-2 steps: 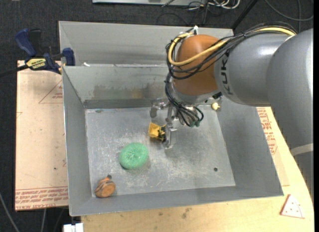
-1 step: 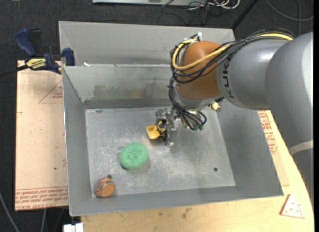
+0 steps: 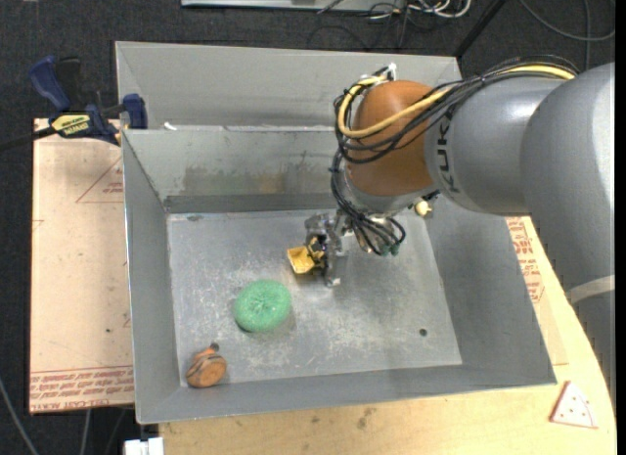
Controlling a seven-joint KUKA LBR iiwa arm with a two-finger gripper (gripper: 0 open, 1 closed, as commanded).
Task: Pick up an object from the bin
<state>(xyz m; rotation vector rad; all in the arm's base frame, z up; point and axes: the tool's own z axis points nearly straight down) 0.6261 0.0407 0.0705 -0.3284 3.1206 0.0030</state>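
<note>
— What's in the bin (image 3: pixel 147 248)?
— Nearest me, a brown-orange lump (image 3: pixel 206 368), down-left of the green round pad (image 3: pixel 263 306). Beyond the pad, up-right of it, lies a small yellow piece (image 3: pixel 302 260), and my pincer (image 3: pixel 331 267) is low, right against that piece.
— Has it caught hold?
— I can't tell; its opening is hidden from me.

The gripper (image 3: pixel 330 263) hangs low over the middle of the grey bin (image 3: pixel 147 248), right up against a small yellow thing (image 3: pixel 303 259). A round green pad (image 3: pixel 262 306) lies near it on the floor. A small brown lump (image 3: pixel 206 368) sits off in the bin's lower left corner.
</note>
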